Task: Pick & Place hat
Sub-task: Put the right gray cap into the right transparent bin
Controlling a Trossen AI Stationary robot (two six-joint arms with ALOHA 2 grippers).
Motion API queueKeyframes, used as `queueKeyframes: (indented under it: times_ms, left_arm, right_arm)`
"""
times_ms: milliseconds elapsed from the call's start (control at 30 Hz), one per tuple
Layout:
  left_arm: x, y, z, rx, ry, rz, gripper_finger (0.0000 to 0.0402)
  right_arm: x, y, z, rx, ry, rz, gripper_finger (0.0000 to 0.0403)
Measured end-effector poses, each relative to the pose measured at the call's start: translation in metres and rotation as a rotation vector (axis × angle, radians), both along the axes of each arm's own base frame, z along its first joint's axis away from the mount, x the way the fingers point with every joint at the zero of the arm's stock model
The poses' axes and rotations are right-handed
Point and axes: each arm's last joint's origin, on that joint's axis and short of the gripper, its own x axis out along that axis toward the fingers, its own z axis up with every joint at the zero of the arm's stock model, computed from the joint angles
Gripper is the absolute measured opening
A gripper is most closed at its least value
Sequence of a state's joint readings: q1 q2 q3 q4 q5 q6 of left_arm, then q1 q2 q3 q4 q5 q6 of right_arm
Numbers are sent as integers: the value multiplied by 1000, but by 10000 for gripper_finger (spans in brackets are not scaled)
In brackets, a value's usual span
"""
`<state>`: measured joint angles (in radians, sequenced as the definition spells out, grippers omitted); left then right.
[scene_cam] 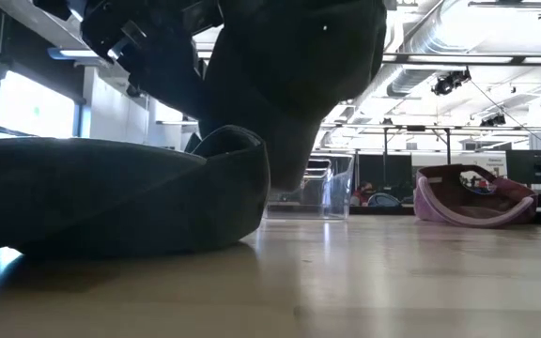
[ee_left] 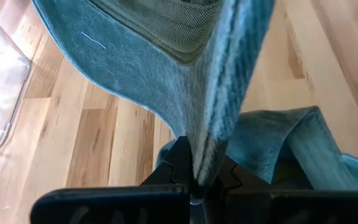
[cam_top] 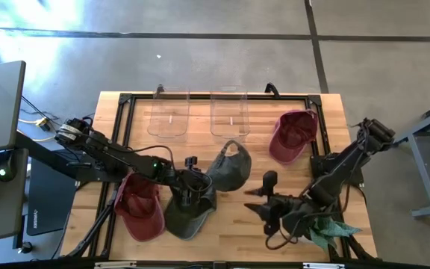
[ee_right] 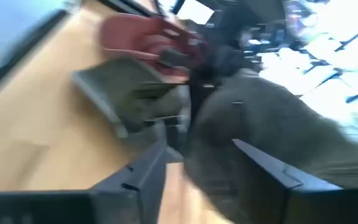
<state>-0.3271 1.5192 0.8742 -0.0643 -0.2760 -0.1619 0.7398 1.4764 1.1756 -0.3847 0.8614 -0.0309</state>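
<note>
My left gripper is over the middle of the table, shut on a dark grey-green hat, which fills the top of the low view. A second grey hat lies on its crown just near of it, with a maroon hat to its left. A pink-maroon hat rests toward the far right. My right gripper is open to the right of the held hat, fingers spread and pointing at it without touching. A teal hat lies under the right arm. My left gripper pinches the grey-green hat by an edge on its left side, the cloth standing as a thick seam between the two fingers. The fingers come slanting down from the table's left. The hat rises beyond the fingers, and in the low view its lower end hangs above the tabletop.
Two clear plastic bins stand at the far edge inside the black frame. One bin and the pink hat show in the low view. Bare wood lies between the bins and the hats.
</note>
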Motion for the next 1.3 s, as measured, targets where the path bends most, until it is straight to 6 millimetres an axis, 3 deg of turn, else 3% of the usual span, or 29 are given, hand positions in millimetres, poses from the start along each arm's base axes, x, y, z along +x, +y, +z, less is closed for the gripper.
queueKeyframes:
  times_ms: [167, 267, 367, 500, 733, 967, 1300]
  left_arm:
    - [1, 0, 1, -4, -16, -1, 0]
    - [1, 0, 1, -3, -15, -1, 0]
    - [1, 0, 1, 0, -13, -3, 0]
    - [1, 0, 1, 3, -12, -4, 0]
    - [0, 0, 1, 4, -10, -5, 0]
    - [0, 0, 1, 1, -8, -9, 0]
    - [0, 0, 1, 20, -8, -21, 0]
  right_arm:
    - [20, -15, -14, -106, 55, -66, 267]
    - [36, -27, -24, -176, 106, -75, 290]
    - [48, -39, -32, -252, 148, -89, 293]
    - [55, -48, -24, -256, 139, -122, 292]
    - [51, -37, 5, -133, 132, -85, 292]
    - [40, -34, 26, -116, 130, -178, 292]
    - [61, -79, 19, 96, 271, -183, 292]
